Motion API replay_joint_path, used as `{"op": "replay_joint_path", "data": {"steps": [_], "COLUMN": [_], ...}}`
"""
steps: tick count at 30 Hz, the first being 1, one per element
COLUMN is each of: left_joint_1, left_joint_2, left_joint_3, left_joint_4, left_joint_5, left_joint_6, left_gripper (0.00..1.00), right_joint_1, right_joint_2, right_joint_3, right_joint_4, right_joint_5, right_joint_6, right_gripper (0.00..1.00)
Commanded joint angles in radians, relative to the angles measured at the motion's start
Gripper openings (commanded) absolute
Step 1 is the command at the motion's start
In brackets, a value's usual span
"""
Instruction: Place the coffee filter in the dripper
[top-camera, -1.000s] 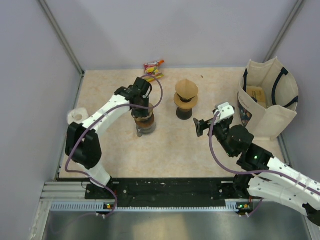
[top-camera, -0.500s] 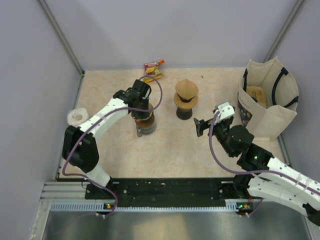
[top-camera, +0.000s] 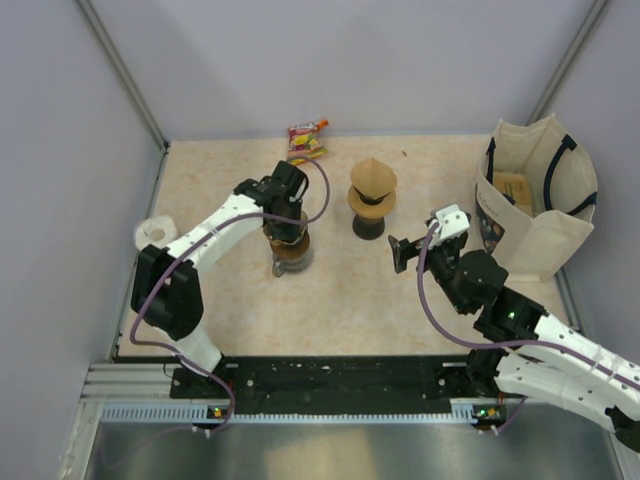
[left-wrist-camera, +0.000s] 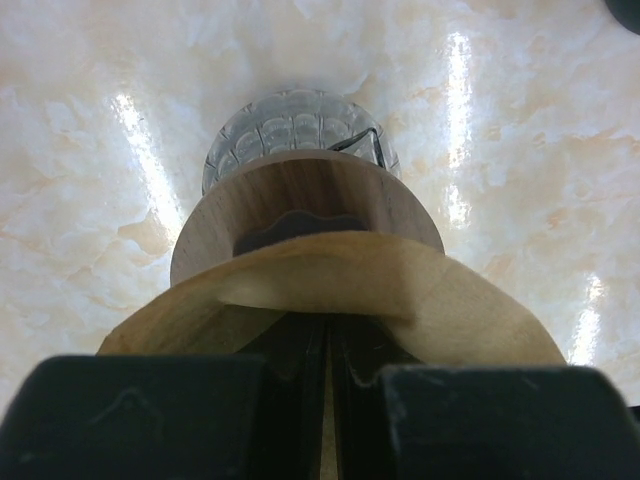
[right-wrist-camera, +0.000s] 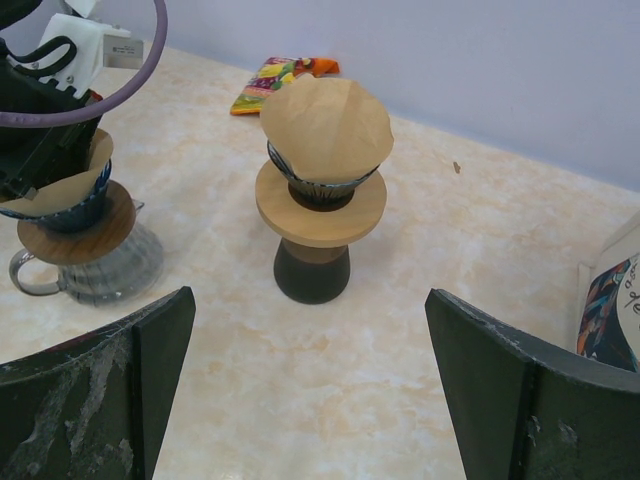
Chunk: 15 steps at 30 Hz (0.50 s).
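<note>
Left hand shut inside the filter, pressing it down, which looks half-seated in the dripper at 9 o'clock; pulling out now could leave it creased or tipping out.

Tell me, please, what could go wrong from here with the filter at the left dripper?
1. The shut left claw pushes down inside the coffee filter, which looks lopsided over the dripper. On withdrawal it may sit crooked or lift out with the claw.
2. The dripper rests on a glass server. A sideways push could shift or tip the stack.
</note>
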Motion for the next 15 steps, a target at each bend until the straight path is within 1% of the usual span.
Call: {"op": "replay_joint_path", "data": {"steps": [1,15], "left_joint_1": [-0.012,-0.014], "left_joint_2": [0.017,0.043], "left_joint_3": [0.039,0.047], "left_joint_4": [-0.030,-0.030], "left_joint_5": [-0.032,-0.022], "left_joint_6": [0.012,0.018], "left_gripper": [0.09,0.11], "right_joint_1": [0.008,0.008], "right_joint_2": [-0.015,-0.021], "right_joint_3": [-0.002,-0.003], "right_joint_4": [0.011,0.013], "right_joint_5": [0.017,0.020], "right_joint_6": [-0.010,-0.010], "right_gripper": [0.99,0.99]}}
